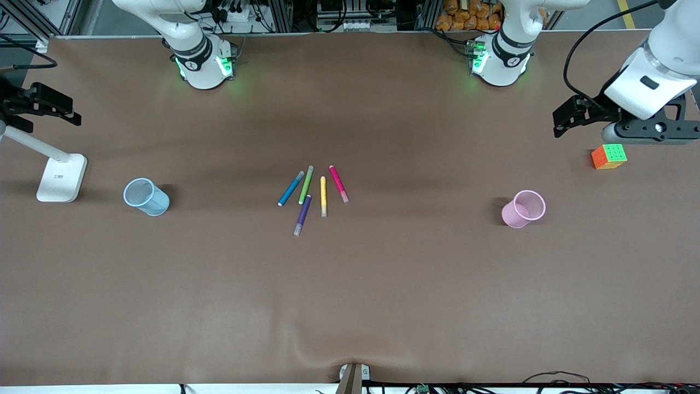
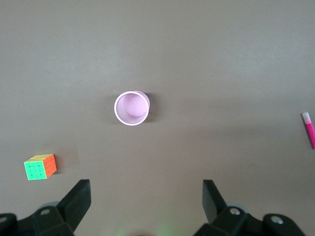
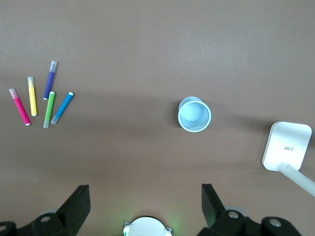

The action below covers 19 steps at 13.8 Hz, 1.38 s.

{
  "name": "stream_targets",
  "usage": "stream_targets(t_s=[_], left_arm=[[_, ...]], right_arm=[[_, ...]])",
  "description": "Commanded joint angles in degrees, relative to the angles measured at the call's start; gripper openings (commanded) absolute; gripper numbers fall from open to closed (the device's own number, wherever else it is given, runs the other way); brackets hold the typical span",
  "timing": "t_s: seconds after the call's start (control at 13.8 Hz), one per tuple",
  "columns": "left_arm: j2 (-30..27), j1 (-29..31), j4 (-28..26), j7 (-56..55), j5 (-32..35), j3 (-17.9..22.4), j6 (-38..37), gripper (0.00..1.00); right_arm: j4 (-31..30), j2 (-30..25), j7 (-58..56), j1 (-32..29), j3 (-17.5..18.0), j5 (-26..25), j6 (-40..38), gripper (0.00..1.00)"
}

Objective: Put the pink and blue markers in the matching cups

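Note:
The pink marker (image 1: 337,184) and the teal-blue marker (image 1: 290,188) lie among several pens at the table's middle. The light blue cup (image 1: 146,197) stands upright toward the right arm's end, and the pale pink cup (image 1: 523,209) toward the left arm's end. Both cups are empty. My left gripper (image 1: 566,117) is open and empty, high over the left arm's end; its wrist view shows the gripper (image 2: 146,189), the pink cup (image 2: 131,108) and the pink marker (image 2: 309,129). My right gripper (image 1: 54,106) is open and empty, high over the right arm's end; its wrist view shows the gripper (image 3: 145,194), the blue cup (image 3: 194,114), the blue marker (image 3: 62,107) and the pink marker (image 3: 19,106).
A green pen (image 1: 306,185), a yellow pen (image 1: 323,196) and a purple pen (image 1: 302,215) lie between the two markers. A colour cube (image 1: 608,156) sits under the left gripper. A white lamp base (image 1: 61,177) stands beside the blue cup.

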Motion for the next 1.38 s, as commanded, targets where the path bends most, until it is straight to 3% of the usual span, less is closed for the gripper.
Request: stream_targets(t_s=[0.0,1.31], left_arm=[[-0.2,0.5,-0.2,-0.3,1.4,-0.5,0.0,1.00],[-1.0,0.6,-0.2,-2.1,1.1,-0.5,-0.2,1.00]], right_arm=[[-1.5,-1.5,-0.2,-0.2,0.1,-0.3,0.7,1.00],[1.1,-0.1,-0.7,-0.8,-0.1,-0.3,0.7,1.00]])
